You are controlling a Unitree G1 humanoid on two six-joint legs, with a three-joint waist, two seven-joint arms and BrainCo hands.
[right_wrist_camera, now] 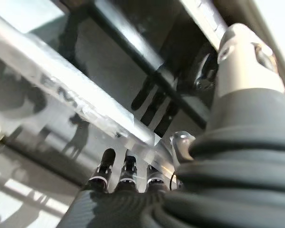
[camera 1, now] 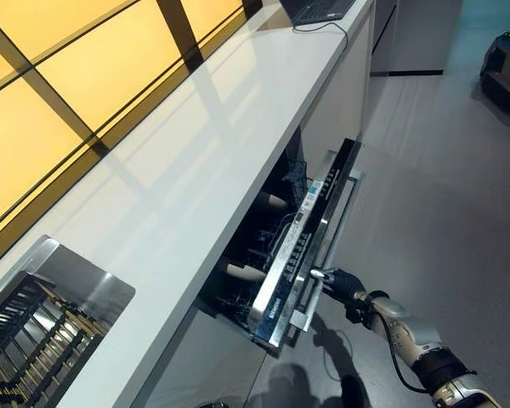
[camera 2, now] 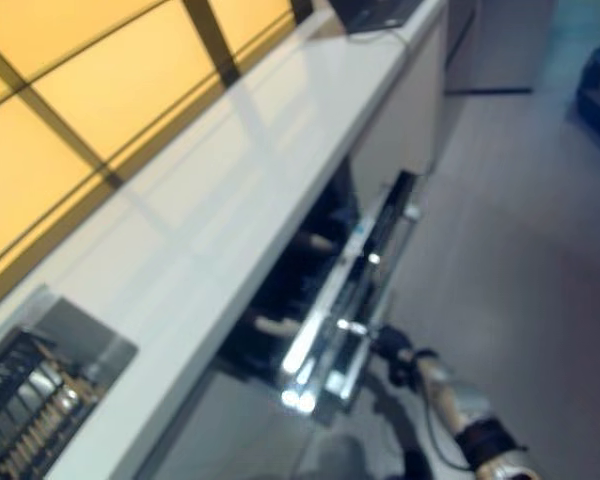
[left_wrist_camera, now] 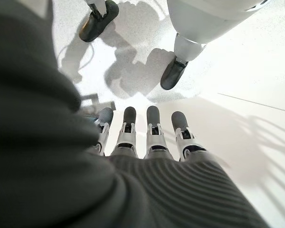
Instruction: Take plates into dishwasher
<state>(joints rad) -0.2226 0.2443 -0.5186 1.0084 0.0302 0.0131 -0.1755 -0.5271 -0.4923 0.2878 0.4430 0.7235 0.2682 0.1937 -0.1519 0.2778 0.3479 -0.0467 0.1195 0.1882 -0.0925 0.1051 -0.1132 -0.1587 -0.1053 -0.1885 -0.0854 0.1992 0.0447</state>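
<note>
The dishwasher [camera 1: 272, 246] sits under the white counter, its door [camera 1: 310, 238] hanging partly open and tilted outward. Dark racks inside hold pale rounded items [camera 1: 246, 272]; I cannot make out any plates. My right hand [camera 1: 340, 285] reaches in from the lower right and touches the door's metal handle bar [camera 1: 323, 272]. In the right wrist view its fingers [right_wrist_camera: 126, 171] lie straight with their tips against the bar [right_wrist_camera: 85, 111], thumb beside them. My left hand [left_wrist_camera: 147, 137] shows only in its wrist view, fingers straight, hanging over the pale floor and holding nothing.
A long white counter [camera 1: 195, 153] runs from the lower left to the top. A sink [camera 1: 85, 289] at the lower left holds a dark dish rack [camera 1: 25, 336]. A laptop [camera 1: 319, 8] sits at the counter's far end. Grey floor lies to the right of the door.
</note>
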